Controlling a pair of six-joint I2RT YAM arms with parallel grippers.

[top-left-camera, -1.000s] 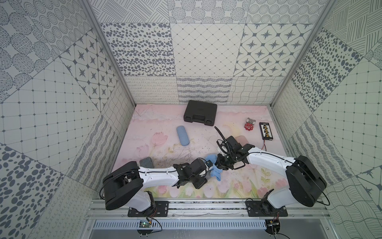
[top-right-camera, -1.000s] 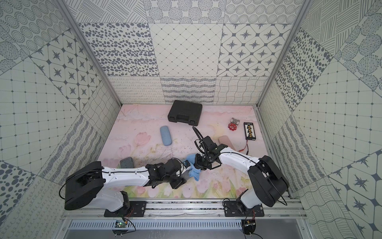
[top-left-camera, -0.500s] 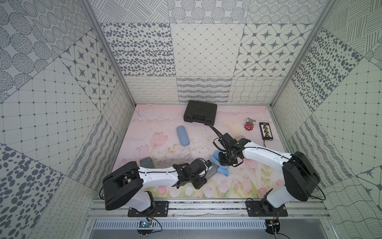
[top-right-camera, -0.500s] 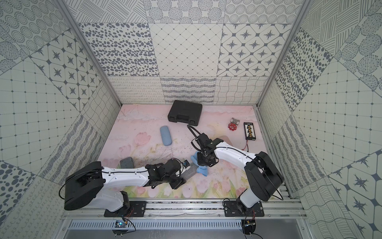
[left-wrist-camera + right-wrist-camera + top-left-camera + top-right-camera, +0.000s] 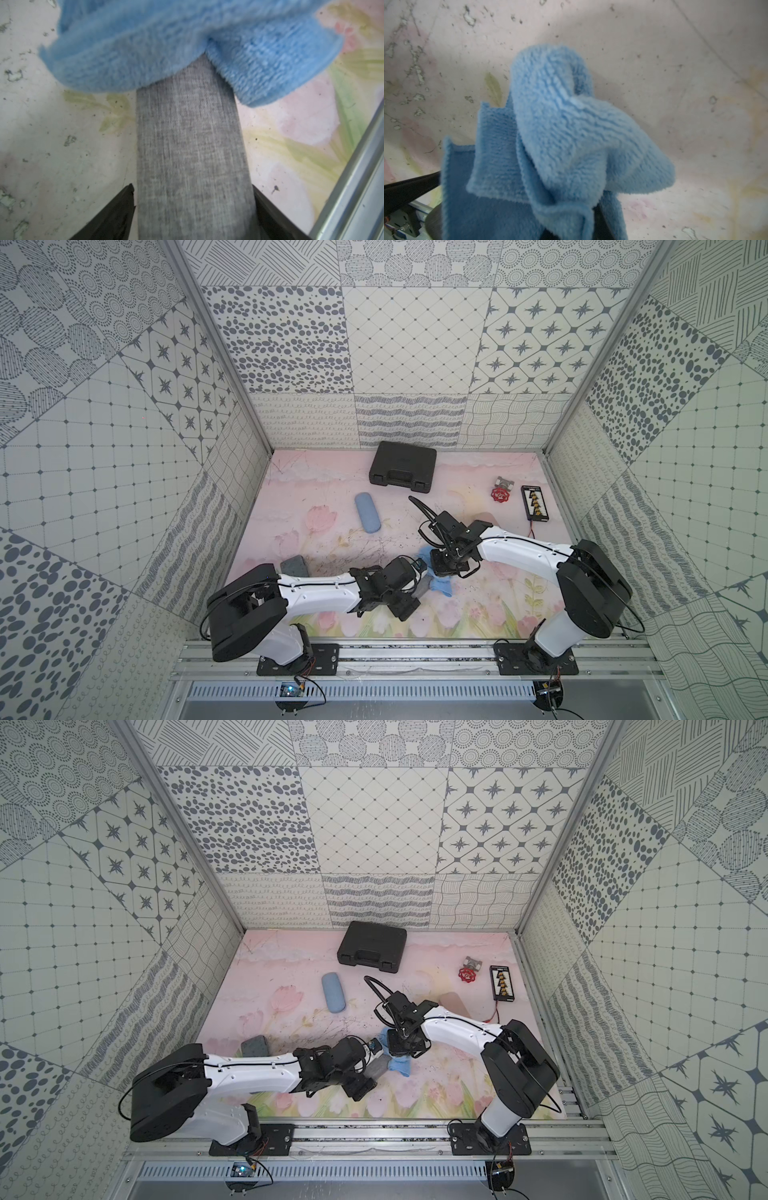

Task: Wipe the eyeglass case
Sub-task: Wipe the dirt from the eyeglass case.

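Observation:
A grey fabric eyeglass case [image 5: 187, 135] lies on the floral mat between the black fingers [image 5: 116, 214] of my left gripper [image 5: 193, 207]. A thin strip of mat shows between one finger and the case, so the jaws stand open around it. In both top views the case [image 5: 423, 588] [image 5: 379, 1068] pokes out of the left gripper [image 5: 415, 588] [image 5: 371, 1068]. A fluffy blue cloth [image 5: 145, 41] [image 5: 566, 135] covers its far end. My right gripper [image 5: 442, 568] [image 5: 402, 1044] is shut on the cloth [image 5: 442, 585] [image 5: 402, 1065] from above; its fingertips are buried in it.
A blue case [image 5: 367, 513] lies mid-mat, a dark grey one [image 5: 295, 566] by the left arm, a pinkish one [image 5: 482, 516] behind the right wrist. At the back are a black tool case [image 5: 402, 467], a red valve [image 5: 498, 494] and a black board [image 5: 535, 502].
The left jaws have widened off the grey case. The right gripper has shifted slightly with the cloth, and more of the grey case shows.

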